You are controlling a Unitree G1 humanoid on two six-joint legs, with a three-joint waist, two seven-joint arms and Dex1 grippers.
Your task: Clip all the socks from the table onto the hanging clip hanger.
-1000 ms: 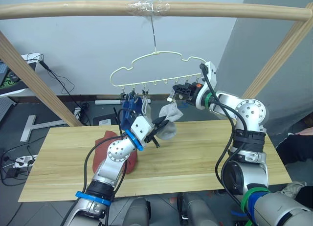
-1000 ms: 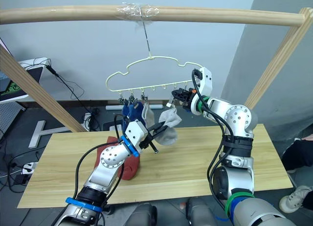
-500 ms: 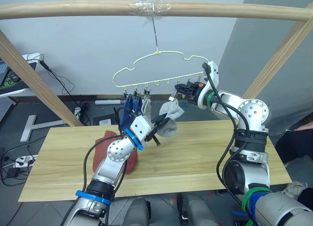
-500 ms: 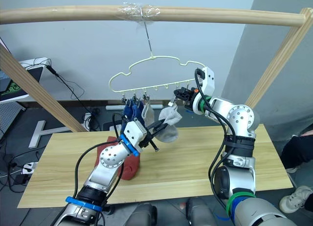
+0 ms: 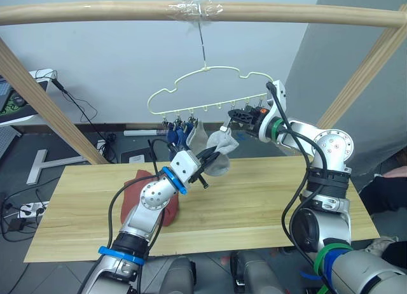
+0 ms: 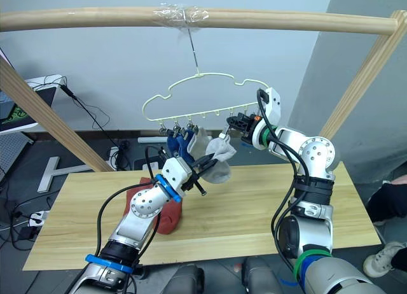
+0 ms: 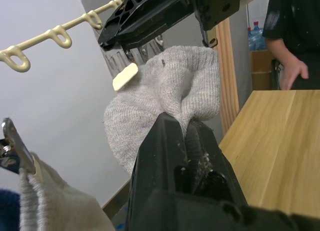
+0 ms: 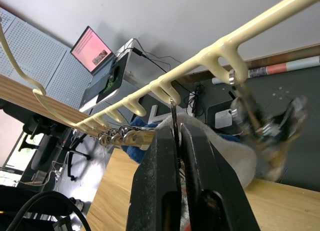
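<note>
Above the table's [image 5: 267,198] far edge, the left gripper [image 5: 213,159] pinches a grey sock [image 5: 219,151] up to the clip hanger [image 5: 210,90], where the right gripper [image 5: 238,118] squeezes a clip [image 8: 172,118], while rust-red socks [image 5: 143,195] crowd the left arm.

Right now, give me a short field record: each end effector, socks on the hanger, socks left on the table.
left end effector: shut on grey sock, raised to the clip hanger
right end effector: squeezing a clip at the sock's edge
socks on hanger: blue socks and one grey sock
socks on table: rust-red socks, heaped
</note>
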